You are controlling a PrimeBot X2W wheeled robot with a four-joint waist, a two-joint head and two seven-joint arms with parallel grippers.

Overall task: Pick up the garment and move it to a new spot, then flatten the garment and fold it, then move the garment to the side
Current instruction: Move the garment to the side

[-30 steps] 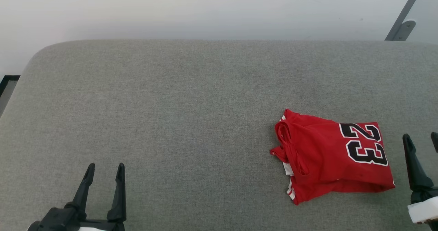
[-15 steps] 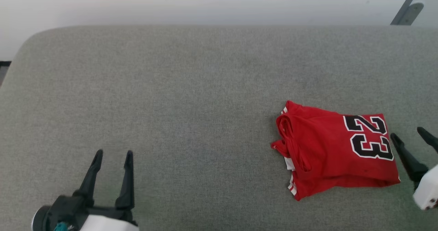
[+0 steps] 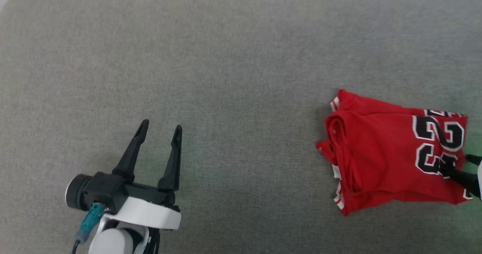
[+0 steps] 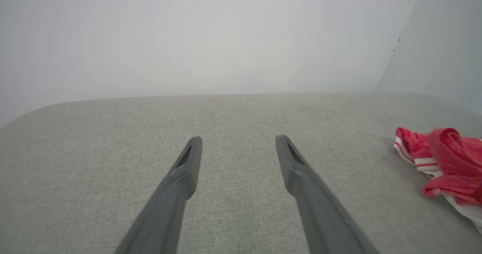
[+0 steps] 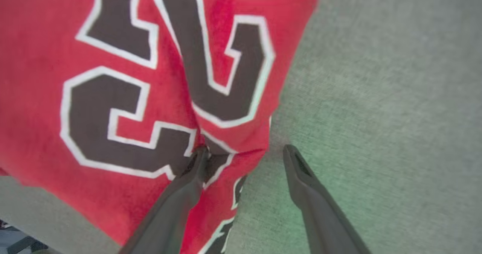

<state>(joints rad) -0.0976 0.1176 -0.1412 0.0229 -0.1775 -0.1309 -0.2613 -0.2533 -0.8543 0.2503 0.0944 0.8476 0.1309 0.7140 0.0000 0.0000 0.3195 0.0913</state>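
As the folded garment (image 3: 380,160) lies on the worktop (image 3: 241,58), right fingers (image 5: 180,193) straddle its numbered edge, apart, likely for a pinch and lift; left fingers (image 3: 131,148) gape well left of it

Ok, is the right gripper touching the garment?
Touching. Right wrist view: one finger of the right gripper digs into the garment, cloth puckering at its tip; the other is off it.

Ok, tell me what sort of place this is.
Likely an indoor test bench for cloth handling: a wide grey fabric-covered surface, a bare pale wall behind it, and one folded red jersey lying on it.
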